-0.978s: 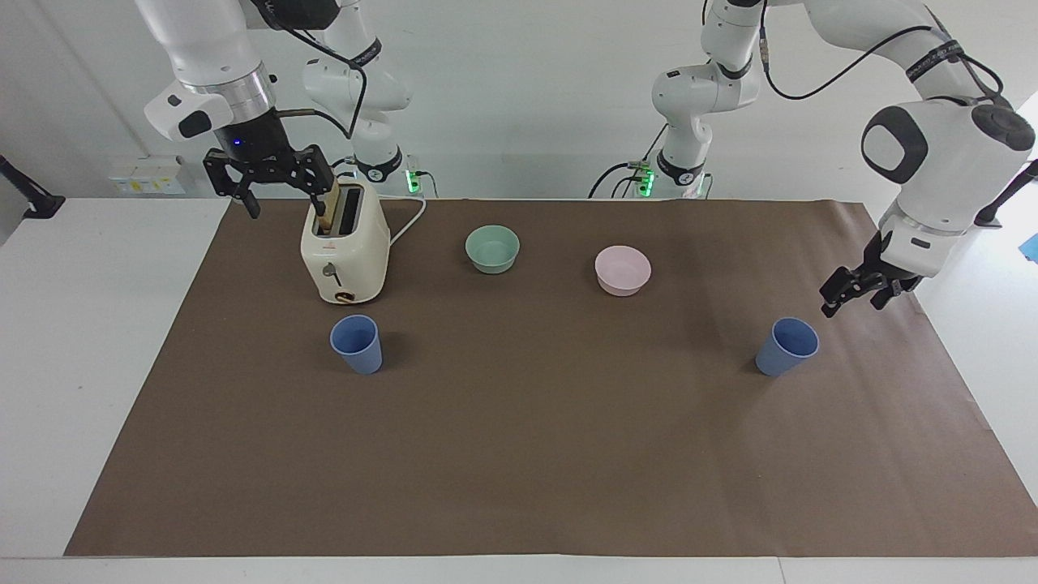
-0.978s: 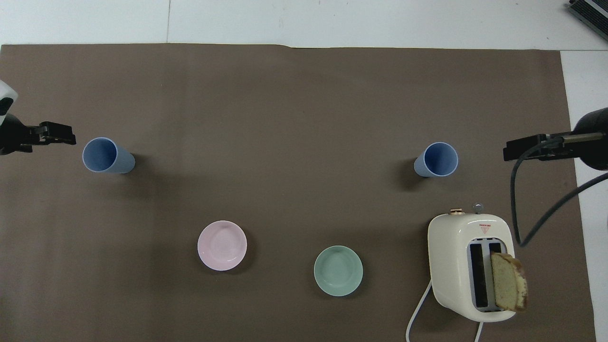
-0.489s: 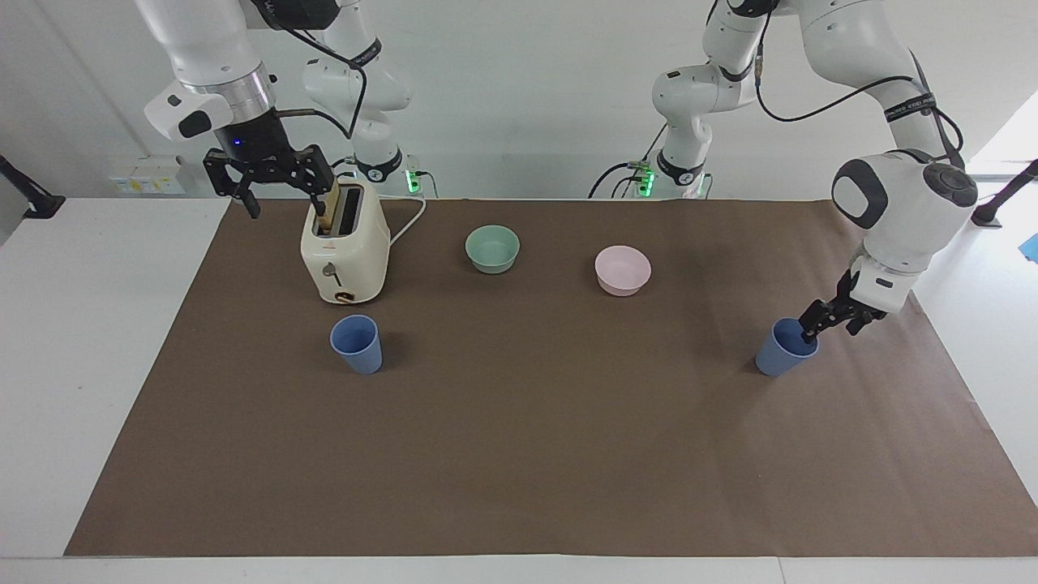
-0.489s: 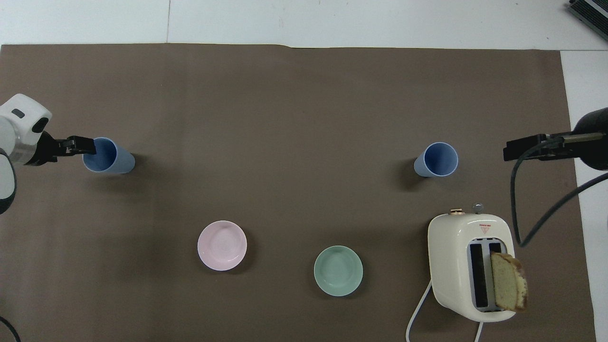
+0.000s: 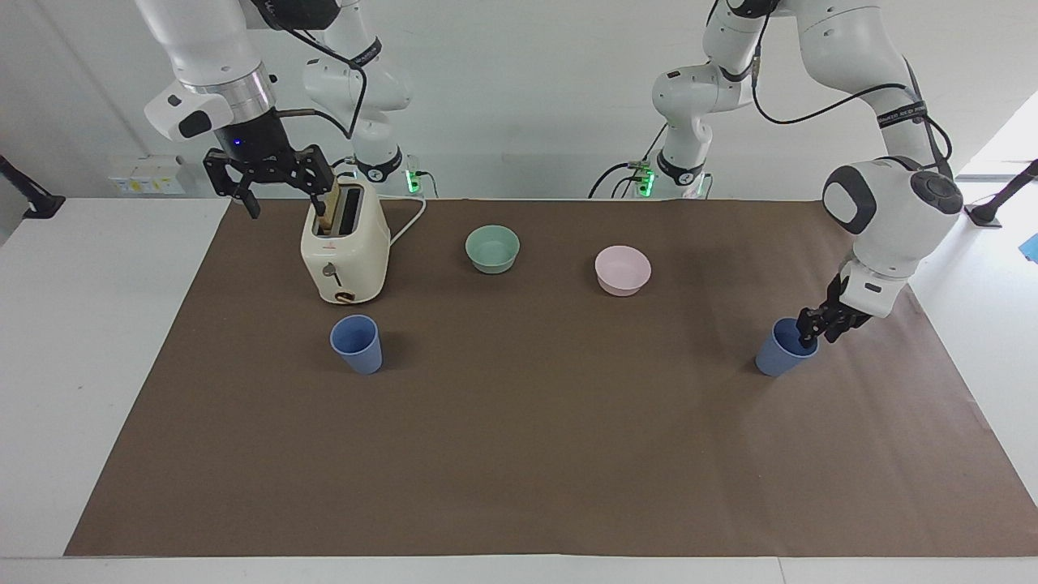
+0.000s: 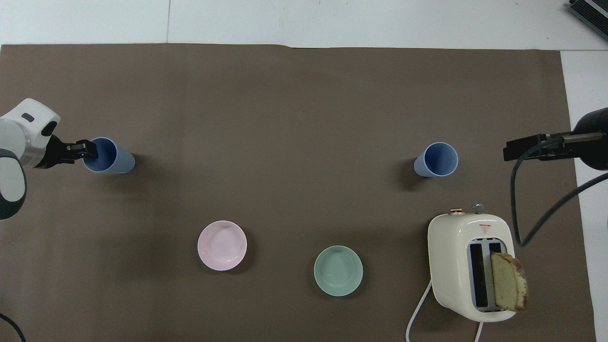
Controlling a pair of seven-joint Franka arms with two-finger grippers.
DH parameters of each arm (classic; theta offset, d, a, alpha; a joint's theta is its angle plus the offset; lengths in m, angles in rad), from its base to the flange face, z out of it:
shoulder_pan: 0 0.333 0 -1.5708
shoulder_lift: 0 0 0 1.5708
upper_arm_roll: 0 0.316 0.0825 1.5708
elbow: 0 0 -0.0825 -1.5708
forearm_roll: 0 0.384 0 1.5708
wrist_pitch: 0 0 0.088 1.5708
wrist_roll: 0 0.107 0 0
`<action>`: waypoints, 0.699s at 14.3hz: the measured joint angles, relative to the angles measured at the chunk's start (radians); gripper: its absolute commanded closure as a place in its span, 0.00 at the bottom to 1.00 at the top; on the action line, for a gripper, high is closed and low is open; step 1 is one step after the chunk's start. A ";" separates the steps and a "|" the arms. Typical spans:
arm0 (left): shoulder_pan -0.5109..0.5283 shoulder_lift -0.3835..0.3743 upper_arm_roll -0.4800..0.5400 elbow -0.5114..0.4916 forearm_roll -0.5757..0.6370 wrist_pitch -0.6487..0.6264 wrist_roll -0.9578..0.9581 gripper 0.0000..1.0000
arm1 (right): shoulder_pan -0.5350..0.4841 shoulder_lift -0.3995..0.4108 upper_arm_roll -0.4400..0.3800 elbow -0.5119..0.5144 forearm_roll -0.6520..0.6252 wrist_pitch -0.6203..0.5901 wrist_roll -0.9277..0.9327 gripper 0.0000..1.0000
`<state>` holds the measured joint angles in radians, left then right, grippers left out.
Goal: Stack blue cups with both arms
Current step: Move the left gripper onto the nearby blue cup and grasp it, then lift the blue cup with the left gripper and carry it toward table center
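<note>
My left gripper is straddling the rim of one blue cup, grip unconfirmed, can't tell. My right gripper is hanging splayed wide beside the toaster, waiting; the second blue cup is sitting at the toaster's 11 o'clock.

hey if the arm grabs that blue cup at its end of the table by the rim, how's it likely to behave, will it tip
The blue cup tapers to a narrow base and stands taller than wide, so a sideways nudge from the left gripper at its rim could tip it. It looks like thin, stiff plastic, probably light. Its matte wall should grip reasonably.
</note>
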<state>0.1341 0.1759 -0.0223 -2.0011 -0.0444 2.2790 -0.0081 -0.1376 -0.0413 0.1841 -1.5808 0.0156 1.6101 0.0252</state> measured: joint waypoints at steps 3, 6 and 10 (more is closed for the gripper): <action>0.000 -0.001 -0.003 0.005 -0.056 0.002 0.000 1.00 | 0.000 0.000 0.000 0.000 0.000 0.000 0.000 0.00; -0.005 -0.002 -0.010 0.037 -0.063 0.001 -0.003 1.00 | 0.000 0.000 0.000 0.000 0.000 0.000 0.000 0.00; -0.042 -0.012 -0.022 0.208 -0.066 -0.158 -0.104 1.00 | 0.000 0.000 0.000 0.000 0.000 0.000 0.000 0.00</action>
<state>0.0921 0.1644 -0.0440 -1.7929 -0.1105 2.1215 -0.1117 -0.1376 -0.0414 0.1841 -1.5808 0.0156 1.6101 0.0252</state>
